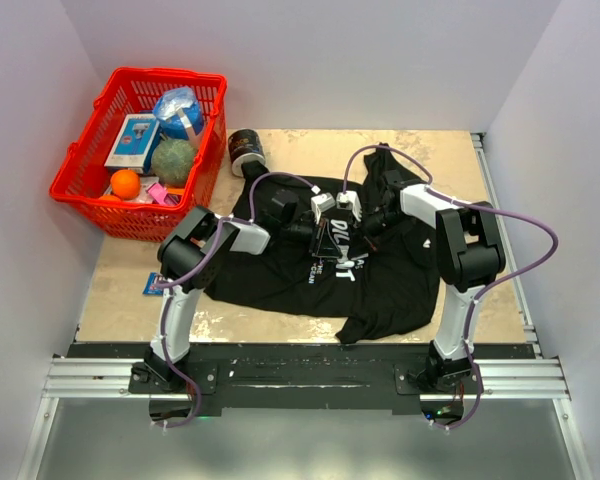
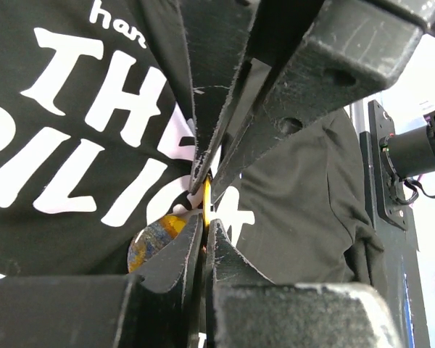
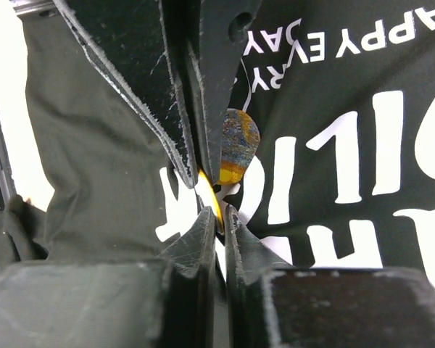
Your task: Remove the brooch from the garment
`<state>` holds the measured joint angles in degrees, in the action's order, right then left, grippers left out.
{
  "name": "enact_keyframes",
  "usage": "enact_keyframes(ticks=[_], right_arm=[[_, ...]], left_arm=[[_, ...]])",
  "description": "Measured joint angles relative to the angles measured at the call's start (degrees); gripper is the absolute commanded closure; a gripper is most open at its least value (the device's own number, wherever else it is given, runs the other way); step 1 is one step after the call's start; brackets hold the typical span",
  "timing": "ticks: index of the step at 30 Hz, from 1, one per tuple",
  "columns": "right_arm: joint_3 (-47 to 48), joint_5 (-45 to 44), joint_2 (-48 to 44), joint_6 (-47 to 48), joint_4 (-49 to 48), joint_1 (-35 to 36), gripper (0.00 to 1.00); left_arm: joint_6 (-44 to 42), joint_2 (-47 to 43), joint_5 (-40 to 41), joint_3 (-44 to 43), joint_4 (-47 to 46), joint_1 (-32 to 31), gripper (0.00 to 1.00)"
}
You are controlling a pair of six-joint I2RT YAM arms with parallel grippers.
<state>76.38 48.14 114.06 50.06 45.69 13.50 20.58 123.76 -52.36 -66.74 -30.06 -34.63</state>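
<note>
The garment, a black T-shirt (image 1: 380,280) with white lettering, lies spread on the table. The brooch is an oval blue-and-yellow stone with a thin yellow metal edge; it shows on the chest print in the left wrist view (image 2: 151,239) and the right wrist view (image 3: 238,141). In the top view the fingers hide it. My left gripper (image 1: 320,222) (image 2: 205,217) and right gripper (image 1: 363,220) (image 3: 217,212) meet tip to tip over the lettering. Each is shut on the yellow edge of the brooch. Shirt cloth (image 2: 304,188) bunches under the fingers.
A red basket (image 1: 80,190) with a ball, an orange and boxes stands at the back left. A dark can (image 1: 246,150) lies by a corner of the shirt. A small blue card (image 1: 152,285) lies near the left arm. Walls close the table on three sides.
</note>
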Motion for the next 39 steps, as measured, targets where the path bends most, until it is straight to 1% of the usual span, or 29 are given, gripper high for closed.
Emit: enact_keyframes(ticks=[2, 5, 11, 18, 28, 33, 35, 37, 39], right_arm=[[0.0, 0.0, 0.0, -0.1, 0.0, 0.0, 1.0], [0.0, 0.7, 0.0, -0.3, 0.2, 0.0, 1.0], [0.1, 2.7, 0.3, -2.2, 0.2, -0.7, 1.0], [0.1, 5.3, 1.2, -7.3, -0.3, -3.1, 1.0], [0.2, 5.6, 1.2, -9.4, -0.3, -3.7, 1.0], [0.2, 5.6, 1.2, -10.6, -0.5, -3.7, 1.0], [0.2, 5.6, 1.2, -11.1, -0.5, -3.7, 1.0], [0.2, 5.6, 1.2, -11.8, -0.7, -3.8, 1.0], [0.2, 5.6, 1.2, -12.2, -0.8, -3.8, 1.0]], left_arm=[[-0.1, 0.0, 0.0, 0.0, 0.0, 0.1, 0.77], [0.0, 0.0, 0.5, 0.0, 0.0, 0.4, 0.75], [0.1, 0.0, 0.2, 0.0, -0.6, 0.6, 0.76], [0.0, 0.0, 0.2, 0.1, -0.7, 0.8, 0.76], [0.0, 0.0, 0.0, 0.1, -0.7, 0.9, 0.79], [0.5, 0.2, -0.2, 0.1, -1.2, 0.9, 0.86], [1.2, 0.5, -0.2, 0.1, -2.0, 0.9, 0.9], [1.7, 1.0, -0.2, 0.1, -2.8, 1.0, 0.92], [2.9, 1.3, -0.5, 0.1, -3.7, 1.0, 0.87]])
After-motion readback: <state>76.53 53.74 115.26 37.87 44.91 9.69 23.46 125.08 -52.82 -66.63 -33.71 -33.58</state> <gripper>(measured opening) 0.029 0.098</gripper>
